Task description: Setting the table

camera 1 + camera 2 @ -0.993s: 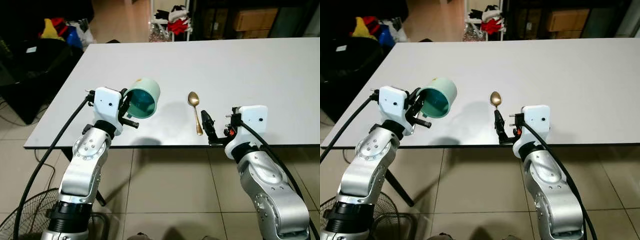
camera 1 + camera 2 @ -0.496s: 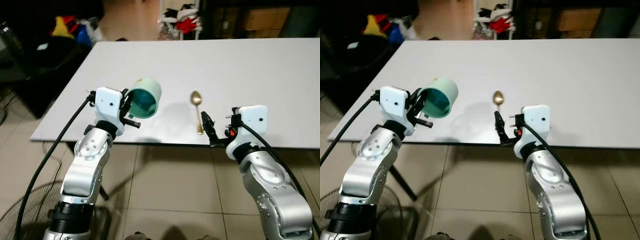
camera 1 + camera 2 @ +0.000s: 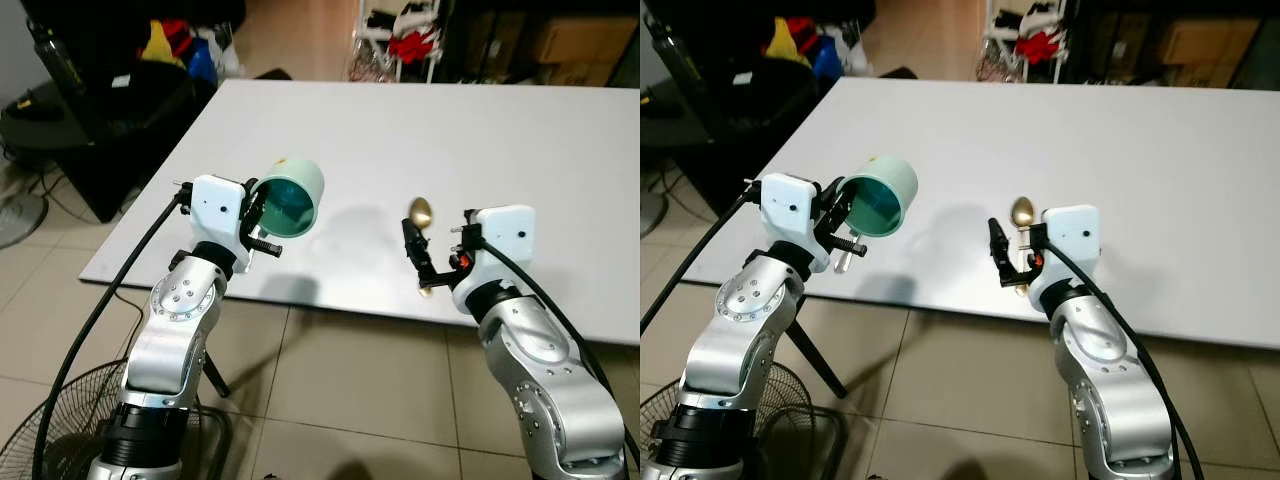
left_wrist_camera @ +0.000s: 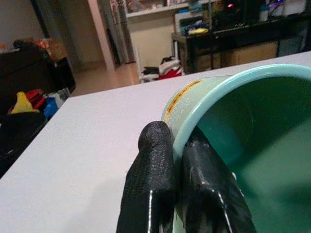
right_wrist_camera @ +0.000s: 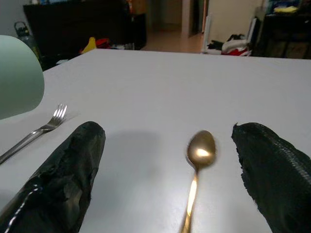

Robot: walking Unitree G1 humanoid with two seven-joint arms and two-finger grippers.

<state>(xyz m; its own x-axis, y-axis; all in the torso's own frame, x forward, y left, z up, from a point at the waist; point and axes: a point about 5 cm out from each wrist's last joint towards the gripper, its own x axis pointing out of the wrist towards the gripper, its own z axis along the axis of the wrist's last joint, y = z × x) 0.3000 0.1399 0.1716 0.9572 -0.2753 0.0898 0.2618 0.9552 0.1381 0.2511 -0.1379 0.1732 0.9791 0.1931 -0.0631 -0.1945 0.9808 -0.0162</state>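
- The table [image 3: 520, 120] is seen from further left than a second ago: more floor beyond its left corner is now in frame. This is read as camera movement; the mug has kept its place relative to the left gripper, but the spoon has shifted relative to the right one.
- The mug [image 3: 292, 197] is held by the left gripper [image 4: 182, 160], tipped on its side with the mouth toward the camera, raised over the near-left part of the table. No change in this hold is seen across the second.
- In the left wrist view, the fingers are closed on the mug rim, one inside and one outside the wall.
- The spoon [image 3: 1021, 212] lies flat near the front edge, handle toward the robot. The right gripper [image 5: 165, 174] is raised over that edge, jaws spread wide to either side of the handle and not touching it.
- Judgement: nothing has been placed in the interval; mug set-down and spoon pickup are both outstanding.
- A fork [image 5: 36, 131] is shown by the right wrist view, lying on the table beside the mug. In the right eye view, a slim object below the mug may be its handle; not confirmed.
- Spoon bowl position between the fingers is clearer in the right wrist view; in the eye views the handle is partly hidden by the gripper.
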